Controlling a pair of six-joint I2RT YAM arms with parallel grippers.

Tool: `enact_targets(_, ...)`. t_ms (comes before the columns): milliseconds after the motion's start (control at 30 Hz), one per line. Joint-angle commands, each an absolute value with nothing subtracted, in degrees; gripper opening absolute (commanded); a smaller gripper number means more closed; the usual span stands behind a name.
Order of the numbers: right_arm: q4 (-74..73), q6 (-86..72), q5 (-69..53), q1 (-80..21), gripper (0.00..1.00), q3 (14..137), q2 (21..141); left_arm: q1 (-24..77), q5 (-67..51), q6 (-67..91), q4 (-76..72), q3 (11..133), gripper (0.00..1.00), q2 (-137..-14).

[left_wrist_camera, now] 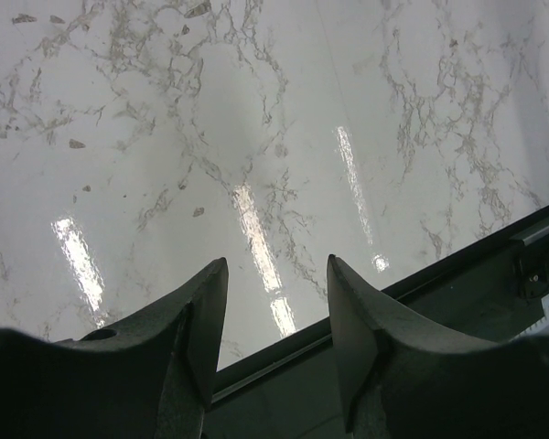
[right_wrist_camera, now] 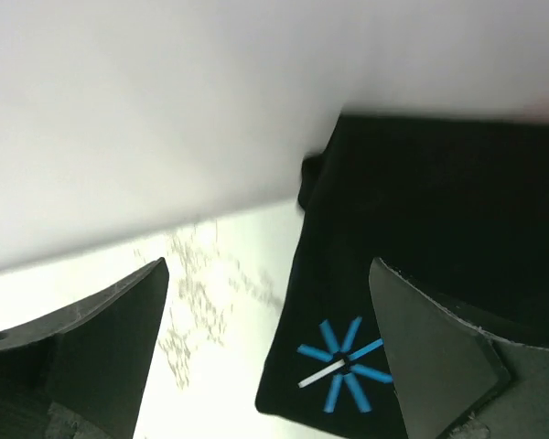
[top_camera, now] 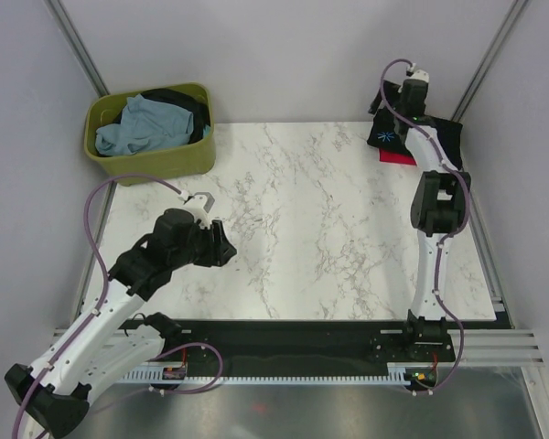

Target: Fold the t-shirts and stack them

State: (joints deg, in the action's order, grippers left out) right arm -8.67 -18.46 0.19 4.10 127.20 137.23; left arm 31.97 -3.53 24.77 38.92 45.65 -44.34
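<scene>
A folded black t-shirt [top_camera: 446, 137] with a small blue starburst print [top_camera: 385, 137] lies at the table's far right corner on top of a bright red t-shirt [top_camera: 398, 157], whose edge sticks out. My right gripper [top_camera: 395, 102] hovers over this stack, open and empty. In the right wrist view the black shirt [right_wrist_camera: 421, 210] and its starburst [right_wrist_camera: 340, 366] show between the spread fingers of the right gripper [right_wrist_camera: 267, 265]. A pale blue-grey t-shirt [top_camera: 146, 128] and a dark one [top_camera: 188, 102] lie crumpled in the tub. My left gripper [top_camera: 223, 249] [left_wrist_camera: 276, 274] is half open and empty above bare marble at the near left.
The olive-green tub [top_camera: 156, 163] stands at the far left corner of the marble table [top_camera: 302, 229]. Grey walls close in the back and sides. A black rail [left_wrist_camera: 494, 265] runs along the table's near edge, close under the left gripper.
</scene>
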Motion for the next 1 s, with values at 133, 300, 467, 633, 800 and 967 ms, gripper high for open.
enact_targets(133,-10.72,-16.0,3.78,3.69,0.98,120.25,141.16,31.99,-3.6,23.2,38.41,46.67,0.55,-41.75)
enact_targets(300,-10.64,-15.03,4.92,3.6,0.98,110.78,136.24,31.99,-3.87,23.2,38.41,46.84,0.55,-40.87)
enact_targets(467,-7.65,-16.17,2.9,3.69,0.98,98.54,127.01,31.99,-3.69,23.29,38.32,46.84,0.55,-39.9)
enact_targets(633,-6.85,-15.91,0.18,3.52,0.98,96.06,123.84,31.99,-3.25,23.29,38.41,46.76,0.55,-39.03)
enact_targets(800,-11.69,-15.82,-2.9,3.25,0.98,105.55,126.12,32.08,-2.99,23.29,38.32,46.76,0.55,-38.94)
enact_targets(967,-8.28,-19.76,-7.19,3.08,0.98,109.59,126.47,31.99,-2.64,23.29,38.32,46.76,0.55,-38.76)
